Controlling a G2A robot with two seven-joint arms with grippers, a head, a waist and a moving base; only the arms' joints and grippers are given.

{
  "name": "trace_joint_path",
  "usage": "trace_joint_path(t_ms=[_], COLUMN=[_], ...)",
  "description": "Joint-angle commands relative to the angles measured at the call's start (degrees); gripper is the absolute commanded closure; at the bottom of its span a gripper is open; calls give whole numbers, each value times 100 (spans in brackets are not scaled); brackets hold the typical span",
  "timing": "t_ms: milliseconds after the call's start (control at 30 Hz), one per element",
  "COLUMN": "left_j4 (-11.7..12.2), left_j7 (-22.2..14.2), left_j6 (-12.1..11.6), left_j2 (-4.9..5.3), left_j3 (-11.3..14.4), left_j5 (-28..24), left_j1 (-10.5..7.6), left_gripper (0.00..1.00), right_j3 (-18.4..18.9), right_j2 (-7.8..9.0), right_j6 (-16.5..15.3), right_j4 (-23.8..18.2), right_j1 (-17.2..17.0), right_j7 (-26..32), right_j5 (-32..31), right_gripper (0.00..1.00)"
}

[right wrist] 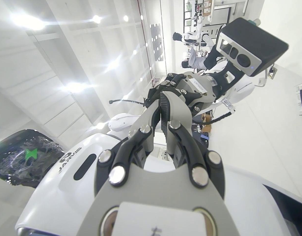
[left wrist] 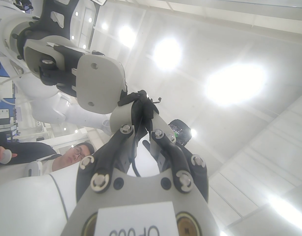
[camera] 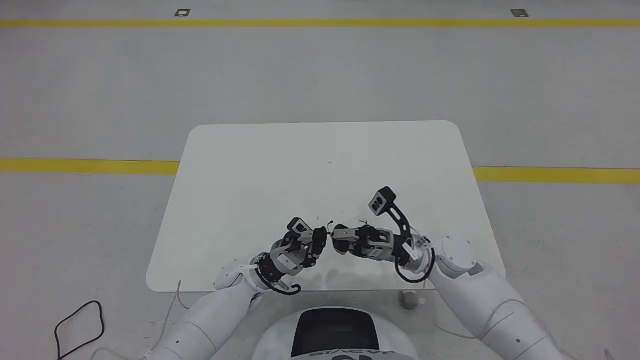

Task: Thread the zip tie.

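Between the closed fingers of the left gripper (left wrist: pixel 142 108), the zip tie (left wrist: pixel 134 158) is pinched, with its strap running back toward the wrist. The right gripper (right wrist: pixel 158 105) is set tip to tip against it. Its fingers are pressed narrow and appear clamped on the tie, from which a free length juts sideways. Both are held above the near edge of the table (camera: pixel 330 160). Threading is judged to be in hand. Next, the tail must be aligned with the head slot and fed through without slackening either grip.
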Motion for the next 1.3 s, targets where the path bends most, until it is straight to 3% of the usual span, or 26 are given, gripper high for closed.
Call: trace_joint_path(t_ms=[0,1267], left_j4=[0,0], left_j7=[0,0], left_j6=[0,0], left_j2=[0,0], left_j3=[0,0], left_j5=[0,0], left_j1=[0,0], left_gripper=[100,100], right_j3=[13,16], right_j2=[2,-54], right_j6=[4,70], right_j4=[-10,221], right_j1=[-18,57], right_j7=[5,51], right_j5=[10,21], right_gripper=[100,100])
